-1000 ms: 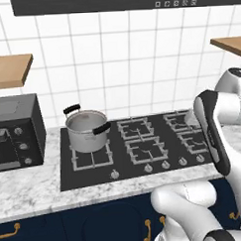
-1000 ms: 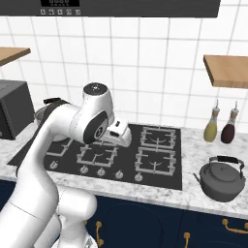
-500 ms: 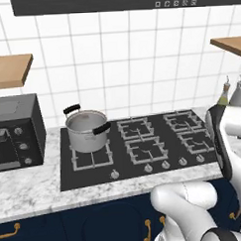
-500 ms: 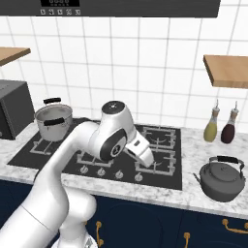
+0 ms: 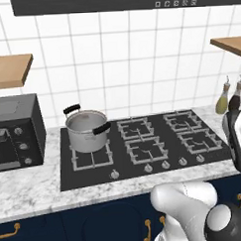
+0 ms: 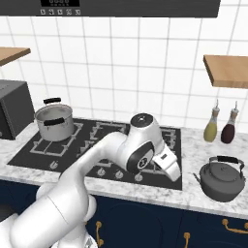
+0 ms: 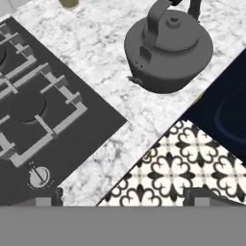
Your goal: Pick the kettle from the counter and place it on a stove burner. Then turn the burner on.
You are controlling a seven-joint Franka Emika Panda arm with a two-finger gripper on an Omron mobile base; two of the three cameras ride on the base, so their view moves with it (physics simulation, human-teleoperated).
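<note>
Nothing done yet: kettle [image 6: 222,178] sits on the counter [image 6: 203,145], ungrasped. I can't tell the gripper's [image 7: 122,197] jaw state. Pick, place, burner-on all remain.

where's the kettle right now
In the right base view the kettle sits on the counter, right of the cooktop, in front of two bottles, untouched.

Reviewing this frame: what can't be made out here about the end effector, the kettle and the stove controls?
- End effector: hand view, fingertips cut by the bottom band, so open or shut is unclear.
- Kettle: hand view, handle top cut by the upper edge; right base view shows it whole on the counter.
- Stove knobs: left base view, too small to read settings.
- Pot: contents not visible.
</note>
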